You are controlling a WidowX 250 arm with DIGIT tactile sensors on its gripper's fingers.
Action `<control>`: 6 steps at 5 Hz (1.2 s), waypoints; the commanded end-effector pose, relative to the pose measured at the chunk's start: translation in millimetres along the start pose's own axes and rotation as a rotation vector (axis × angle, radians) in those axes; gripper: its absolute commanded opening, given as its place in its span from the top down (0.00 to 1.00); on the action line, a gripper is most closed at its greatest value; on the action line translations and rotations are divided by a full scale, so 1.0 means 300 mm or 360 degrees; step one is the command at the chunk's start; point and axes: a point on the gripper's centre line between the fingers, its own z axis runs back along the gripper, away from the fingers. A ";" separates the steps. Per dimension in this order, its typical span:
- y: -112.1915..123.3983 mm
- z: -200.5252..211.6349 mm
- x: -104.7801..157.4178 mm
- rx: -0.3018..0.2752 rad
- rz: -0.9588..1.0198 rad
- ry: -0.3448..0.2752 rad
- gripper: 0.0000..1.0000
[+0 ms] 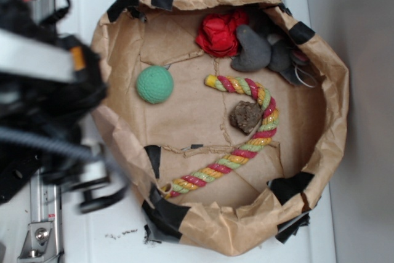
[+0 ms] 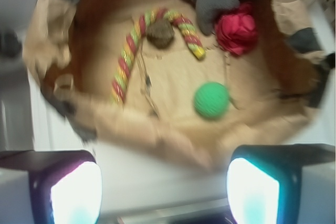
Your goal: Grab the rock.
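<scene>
A brown paper bag [image 1: 320, 72] with its rim rolled down and patched with black tape sits open on a white surface [image 1: 86, 241], forming a shallow basin. Inside, the rock [image 1: 246, 117] — small, lumpy, mottled brown — lies on the bag's floor toward its right side, tucked into the inner curve of a striped rope toy [image 1: 243, 152] in red, yellow and green, and touching or nearly touching it. A green ball [image 1: 154, 84] rests near the bag's left wall, well apart from the rock. At the far rim sit a crumpled red object [image 1: 220, 34] and, just beside it, a dark-grey soft toy.

The robot arm [image 1: 43, 90], blurred, stands outside the bag at its left edge. In the wrist view the gripper [image 2: 164, 192] is spread wide with nothing between its two fingers [image 2: 76, 192], which frame the lower corners of the picture. It hovers over the bag's near rim — the rock [image 2: 160, 33] lies well ahead of it, across the bag's floor, beyond the green ball [image 2: 211, 99], inside the rope's arch.
</scene>
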 end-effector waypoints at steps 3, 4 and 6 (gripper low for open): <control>0.007 -0.346 0.269 0.0133 0.0551 -0.0108 0.00; -0.015 -0.369 0.290 0.0138 0.0545 -0.0121 0.00; -0.022 -0.358 0.348 0.0080 0.0576 -0.0151 0.00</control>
